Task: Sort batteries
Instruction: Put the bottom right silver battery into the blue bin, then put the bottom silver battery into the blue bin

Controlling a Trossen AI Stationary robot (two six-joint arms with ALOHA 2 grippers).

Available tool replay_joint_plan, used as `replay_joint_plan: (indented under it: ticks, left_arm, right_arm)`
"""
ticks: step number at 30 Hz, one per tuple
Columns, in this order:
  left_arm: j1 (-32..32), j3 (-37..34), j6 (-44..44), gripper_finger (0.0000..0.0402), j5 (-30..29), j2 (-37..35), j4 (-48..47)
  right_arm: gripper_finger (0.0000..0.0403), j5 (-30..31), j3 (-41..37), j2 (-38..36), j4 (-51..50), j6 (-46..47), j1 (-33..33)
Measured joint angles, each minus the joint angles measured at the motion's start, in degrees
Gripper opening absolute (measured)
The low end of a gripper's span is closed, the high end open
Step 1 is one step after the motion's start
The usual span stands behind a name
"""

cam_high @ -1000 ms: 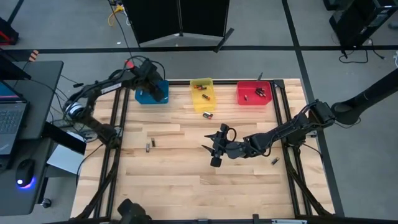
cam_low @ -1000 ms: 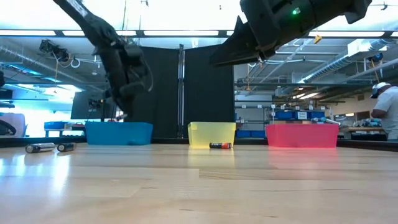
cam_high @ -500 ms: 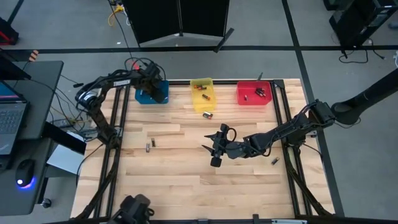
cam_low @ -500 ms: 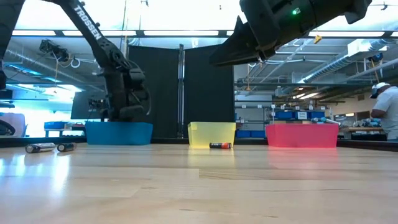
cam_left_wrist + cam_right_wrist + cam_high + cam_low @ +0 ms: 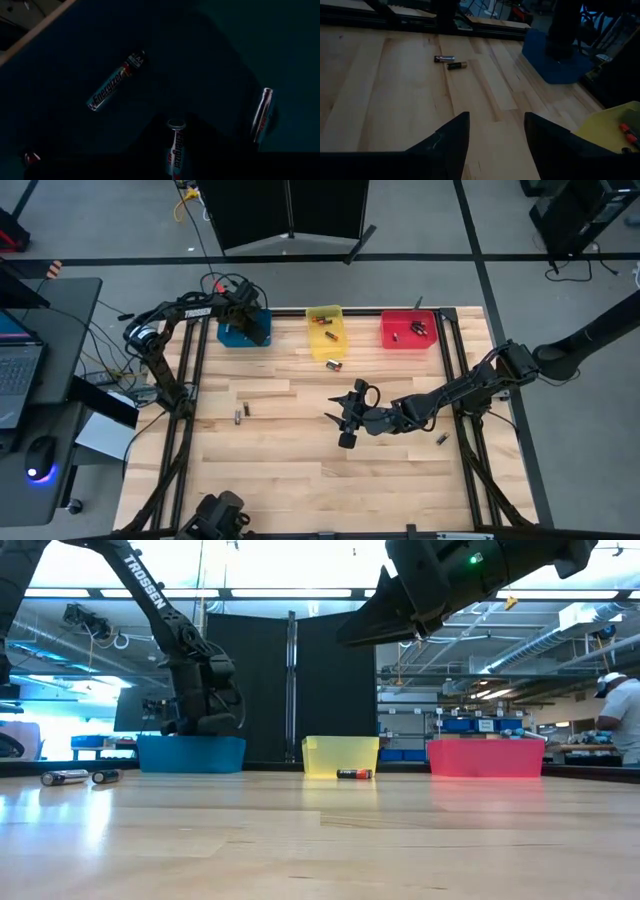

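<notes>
My left gripper (image 5: 246, 320) reaches down into the blue bin (image 5: 232, 336) at the table's far left. In its wrist view a battery (image 5: 174, 147) shows between the dark fingers, and two more (image 5: 114, 81) (image 5: 262, 115) lie on the bin floor. My right gripper (image 5: 345, 425) hovers open above the table's middle, touching nothing. Loose batteries lie on the wood: two (image 5: 240, 413) at the left, two (image 5: 334, 364) before the yellow bin (image 5: 325, 330), one (image 5: 441, 439) at the right edge. The yellow bin and the red bin (image 5: 408, 330) hold batteries. My left gripper has a battery between its two fingers, lying along them, with its silvery end cap (image 5: 176, 124) toward the fingertips. The fingers come from above into the blue bin. Darkness hides where exactly the pads meet the battery.
The three bins stand in a row along the table's far edge. Black frame rails (image 5: 190, 390) run along the left and right sides. A person (image 5: 622, 720) stands far off in the room behind. Open wood lies near the table's front.
My left gripper has moved down into the blue bin. My right arm has kept still.
</notes>
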Motion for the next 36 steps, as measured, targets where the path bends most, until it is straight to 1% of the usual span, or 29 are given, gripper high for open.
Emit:
replay_joint_plan:
  ticks: [4, 6, 9, 12, 16, 21, 27, 31, 36]
  left_arm:
    - [-0.02, 0.00, -0.14, 0.0054, 0.01, 0.00, 0.00]
    - [-0.02, 0.00, -0.18, 0.0075, 0.03, 0.00, 0.00]
    - [-0.02, 0.00, -0.92, 0.0120, 0.03, 0.00, 0.03]
    - [-0.02, 0.00, -0.49, 0.0144, 0.03, 0.00, 0.02]
    - [-0.02, -0.02, 0.01, 0.0149, -0.23, -0.92, 0.01]
    - [-0.04, -0.02, -0.09, 0.0150, -1.67, -4.43, 0.20]
    - [-0.44, -0.02, -1.35, 0.0151, -2.03, -10.16, 0.17]
    - [-1.19, -0.19, -2.67, 0.0152, -3.69, -14.38, 0.57]
    - [-3.02, -3.75, -2.61, 0.0152, -3.77, -20.91, 3.09]
  right_arm:
    - [0.0200, 0.00, 0.00, 0.00, 0.00, 0.00, 0.00]
    - [0.0201, 0.00, 0.00, 0.00, 0.00, 0.00, 0.00]
    - [0.0200, -0.02, 0.00, 0.00, 0.00, 0.00, 0.00]
    - [0.0198, -0.02, 0.00, 0.00, 0.00, 0.00, 0.00]
    - [0.0198, -0.02, 0.00, 0.00, 0.00, 0.00, 0.00]
    - [0.0198, -0.04, 0.00, 0.00, -0.02, -0.02, -0.26]
    - [0.0199, -0.44, 0.00, 0.00, -0.09, 0.00, -0.31]
    - [0.0197, -0.49, 0.00, 0.01, -0.69, -0.02, -0.31]
    - [0.0198, -0.52, -0.02, 0.02, -0.87, -0.02, -0.75]
